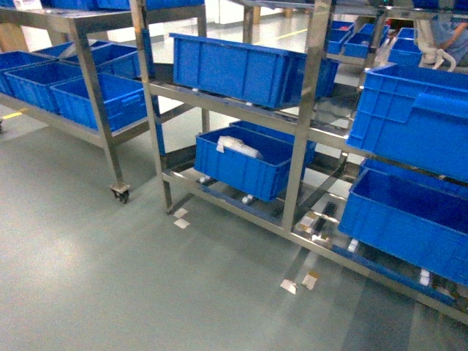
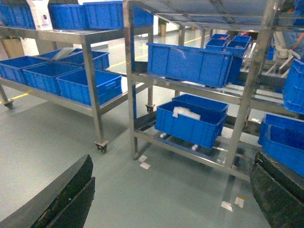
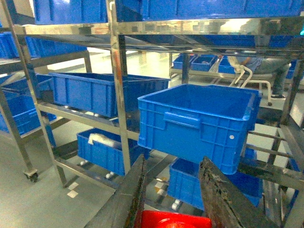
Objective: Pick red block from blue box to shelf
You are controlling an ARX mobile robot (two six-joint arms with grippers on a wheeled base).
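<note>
A: Red block (image 3: 175, 220) first, and it sits at the bottom edge of the right wrist view, between the two dark fingers (image 3: 129, 199) of the right gripper (image 3: 173, 209). Looks like a grasp: the red fills the gap between them.

B: Left side, then. Left gripper (image 2: 166, 199) is released, jaws spread wide at the two lower corners of its view, grey floor (image 2: 156, 190) between them and nothing held.

A: Beyond that, a low steel rack on casters (image 1: 88, 95) on the left, packed with blue crates (image 1: 95, 99).

B: Moving right, the shelf (image 1: 303, 110): shiny uprights, sloping rails. One crate (image 1: 241, 69) sits tilted on the middle level.

A: Below it, another crate (image 1: 248, 164) on the bottom rails with something white (image 1: 238, 148) inside. Can't tell what that is.

B: White rollers show under that crate. Paper scraps (image 1: 179, 218) lie on the floor by the uprights.

A: Far right, two big crates stacked on separate levels, upper (image 1: 417, 117) above lower (image 1: 406, 219).

B: The right wrist camera faces the upper one (image 3: 199, 126) head-on, just behind the fingers. A pale turquoise box? Not in any view.

A: Head view shows neither gripper.
</note>
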